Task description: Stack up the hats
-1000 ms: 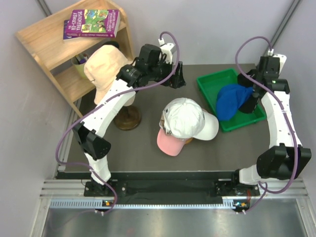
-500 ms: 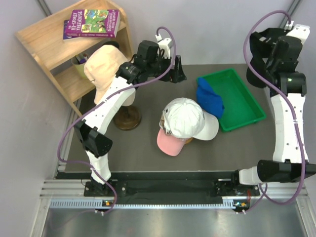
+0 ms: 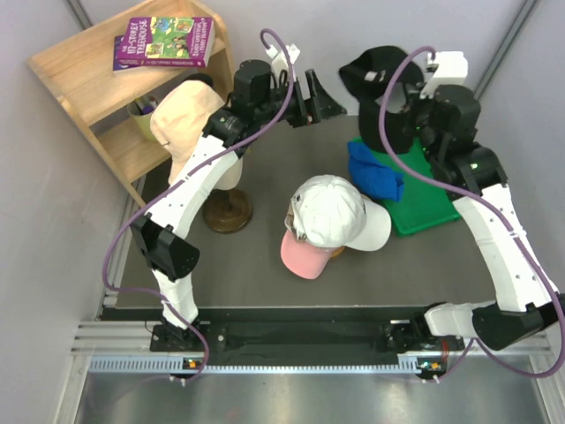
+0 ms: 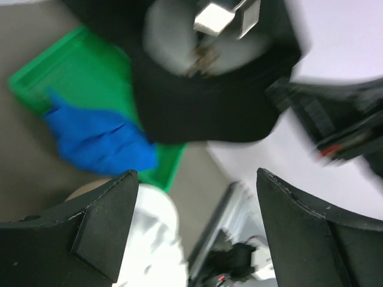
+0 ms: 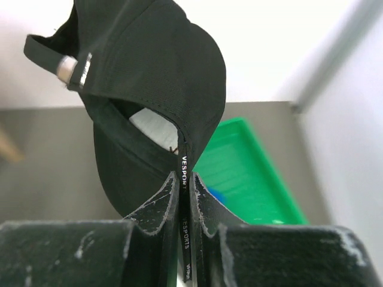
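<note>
The right gripper (image 5: 184, 179) has its two fingers pressed together on a thin edge of the black cap (image 5: 155, 78), and the cap is clear of the table (image 3: 265, 177). In the top view this cap is up in the air at the far side, above the far end of the green tray (image 3: 433, 199). Its opening is turned to the right wrist camera, so the pale lining and the back strap can be seen.

The left gripper (image 3: 313, 97) is also raised near the far edge of the table, just beside the black cap but not touching it. Its fingers stand wide apart and nothing is between them. In the left wrist view the black cap is in front of the fingers and is blurred.

The blue cap (image 3: 375, 172) lies over the left rim of the tray, one part inside and one part hanging outside. The white cap (image 3: 340, 212) sits in the middle of the table on top of the pink cap (image 3: 300, 256), whose brim comes out toward the near side. The peach cap (image 3: 181, 124) is on the stand (image 3: 228, 212) at the left, next to a wooden shelf (image 3: 88, 71) with a book (image 3: 163, 41) on its top
</note>
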Robot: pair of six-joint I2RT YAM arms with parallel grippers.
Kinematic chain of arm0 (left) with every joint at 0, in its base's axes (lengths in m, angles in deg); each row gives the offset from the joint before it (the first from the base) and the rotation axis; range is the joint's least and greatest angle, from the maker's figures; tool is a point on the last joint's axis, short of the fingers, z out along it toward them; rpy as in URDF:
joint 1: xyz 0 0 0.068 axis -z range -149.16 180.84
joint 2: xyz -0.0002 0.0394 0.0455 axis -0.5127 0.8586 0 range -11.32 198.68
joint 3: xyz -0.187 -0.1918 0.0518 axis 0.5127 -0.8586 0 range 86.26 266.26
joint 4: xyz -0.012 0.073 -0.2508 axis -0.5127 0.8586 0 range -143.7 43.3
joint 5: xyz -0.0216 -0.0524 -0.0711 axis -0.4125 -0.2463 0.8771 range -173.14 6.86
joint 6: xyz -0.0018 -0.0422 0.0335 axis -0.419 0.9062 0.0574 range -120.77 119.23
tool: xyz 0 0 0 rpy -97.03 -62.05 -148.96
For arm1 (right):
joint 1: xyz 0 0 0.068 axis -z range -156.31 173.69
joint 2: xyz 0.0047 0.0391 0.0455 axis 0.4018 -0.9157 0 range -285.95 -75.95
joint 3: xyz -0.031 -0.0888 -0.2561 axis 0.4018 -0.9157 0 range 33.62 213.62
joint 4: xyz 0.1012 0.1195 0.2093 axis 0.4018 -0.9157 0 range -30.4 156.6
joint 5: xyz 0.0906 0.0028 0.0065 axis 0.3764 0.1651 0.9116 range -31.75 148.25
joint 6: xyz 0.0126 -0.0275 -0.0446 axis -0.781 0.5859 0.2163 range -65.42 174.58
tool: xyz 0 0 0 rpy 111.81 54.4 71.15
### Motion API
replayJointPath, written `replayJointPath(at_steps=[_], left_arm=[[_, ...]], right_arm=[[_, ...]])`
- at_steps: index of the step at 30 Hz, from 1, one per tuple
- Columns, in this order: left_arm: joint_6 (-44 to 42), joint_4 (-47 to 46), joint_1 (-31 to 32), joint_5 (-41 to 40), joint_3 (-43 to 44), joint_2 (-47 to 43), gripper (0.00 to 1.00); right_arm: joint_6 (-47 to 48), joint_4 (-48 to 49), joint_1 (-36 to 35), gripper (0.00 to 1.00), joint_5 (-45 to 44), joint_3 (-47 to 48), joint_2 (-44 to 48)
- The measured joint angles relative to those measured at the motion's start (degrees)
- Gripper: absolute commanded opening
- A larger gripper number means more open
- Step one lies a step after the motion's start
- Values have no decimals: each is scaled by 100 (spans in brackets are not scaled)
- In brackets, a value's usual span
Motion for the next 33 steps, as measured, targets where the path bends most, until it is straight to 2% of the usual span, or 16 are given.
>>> replayJointPath(at_steps=[5,12,21,33], left_arm=[[1130,-1259,-142,463,-393,2,82],[2107,-2100,-221,723,-841,92,82],[2529,-2514,-275,610,-994,92,82],[2649,-2782,-315,315,-1003,85,79]], right_arm=[[-184,317,-691,2,120,-455,28],[-348,634,-1274,1,136,-601,-28],[-297,1025,-1585,1,98,-870,-2],[-304,1012,-1700,0,-98,-1191,-2]])
